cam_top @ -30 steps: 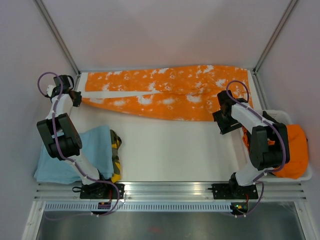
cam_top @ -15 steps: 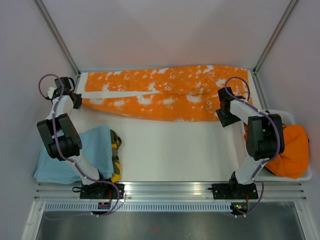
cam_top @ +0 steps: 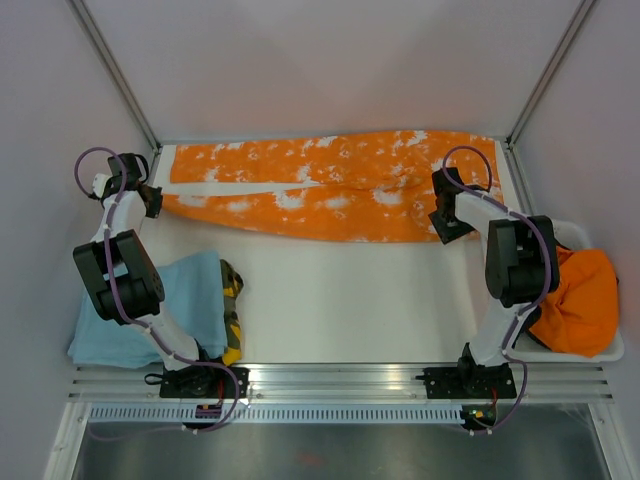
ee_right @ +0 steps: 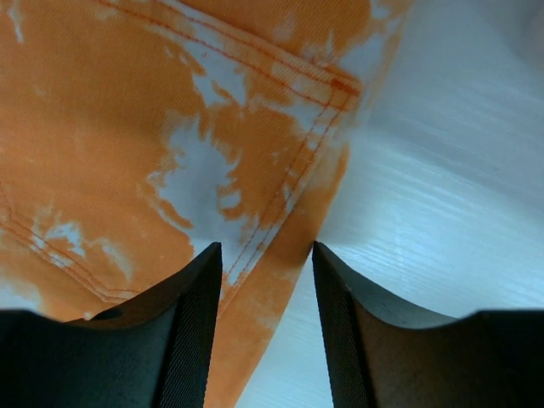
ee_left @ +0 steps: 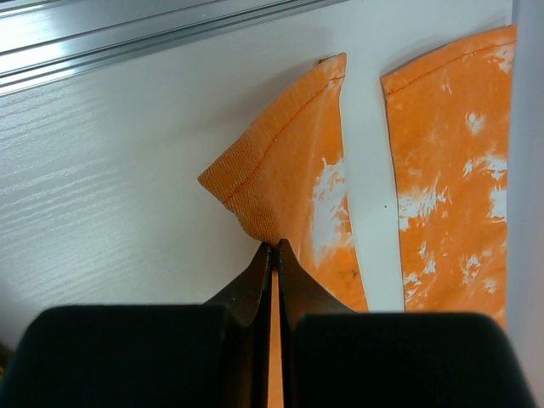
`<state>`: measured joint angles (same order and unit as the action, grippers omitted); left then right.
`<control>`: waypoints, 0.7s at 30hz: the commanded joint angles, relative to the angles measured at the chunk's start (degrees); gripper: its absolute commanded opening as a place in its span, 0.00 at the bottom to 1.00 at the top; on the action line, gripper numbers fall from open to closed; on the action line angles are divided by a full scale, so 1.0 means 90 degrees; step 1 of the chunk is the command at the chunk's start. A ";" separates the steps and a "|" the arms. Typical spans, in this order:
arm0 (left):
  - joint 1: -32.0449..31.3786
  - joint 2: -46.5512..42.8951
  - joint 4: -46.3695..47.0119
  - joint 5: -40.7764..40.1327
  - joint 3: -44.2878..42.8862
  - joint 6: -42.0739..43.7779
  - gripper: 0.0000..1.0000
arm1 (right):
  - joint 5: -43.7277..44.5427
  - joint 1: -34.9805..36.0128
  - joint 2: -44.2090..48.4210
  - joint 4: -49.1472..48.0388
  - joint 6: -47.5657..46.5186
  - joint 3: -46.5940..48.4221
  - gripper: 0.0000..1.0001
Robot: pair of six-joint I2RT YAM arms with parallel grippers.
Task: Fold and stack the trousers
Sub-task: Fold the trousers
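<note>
Here, the trousers (cam_top: 330,190) lie spread lengthwise along the far edge of the table (cam_top: 340,300), leg ends to the left and waist to the right. My left hand (ee_left: 274,251) is clamped on the hem corner of the nearer leg, its fingers pressed together with a sliver of orange cloth between them, so that this end can be lifted. My right hand (ee_right: 265,255) stands with its fingers apart, straddling the near edge of the waist end (nothing pinched there yet). Holding both ends of one long edge would, I judge, let the garment fold evenly.
</note>
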<state>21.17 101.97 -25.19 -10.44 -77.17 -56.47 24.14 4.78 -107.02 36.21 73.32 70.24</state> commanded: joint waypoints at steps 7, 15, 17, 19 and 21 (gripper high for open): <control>0.0050 -0.0373 0.0006 -0.0354 -0.0020 0.0180 0.02 | -0.0211 -0.0257 -0.0676 0.0264 -0.0255 -0.0060 0.33; 0.0050 -0.0422 -0.0004 -0.0364 -0.0088 0.0210 0.02 | 0.0169 -0.0257 -0.0667 0.0732 -0.0802 0.0621 0.00; 0.0050 -0.0442 -0.0004 -0.0393 -0.0166 0.0288 0.02 | 0.0383 -0.0257 -0.0687 0.0967 -0.1210 0.0934 0.00; 0.0050 -0.0471 -0.0091 -0.0539 -0.0341 0.0375 0.02 | 0.0530 -0.0247 -0.0764 0.1239 -0.1553 0.1491 0.00; 0.0041 -0.0490 -0.0277 -0.0763 -0.0565 0.0424 0.02 | 0.0764 -0.0247 -0.0872 0.1523 -0.2051 0.2106 0.00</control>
<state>21.08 100.77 -27.97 -11.29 -77.56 -55.64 23.14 3.31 -114.08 44.60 62.87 81.71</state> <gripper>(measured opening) 0.031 0.011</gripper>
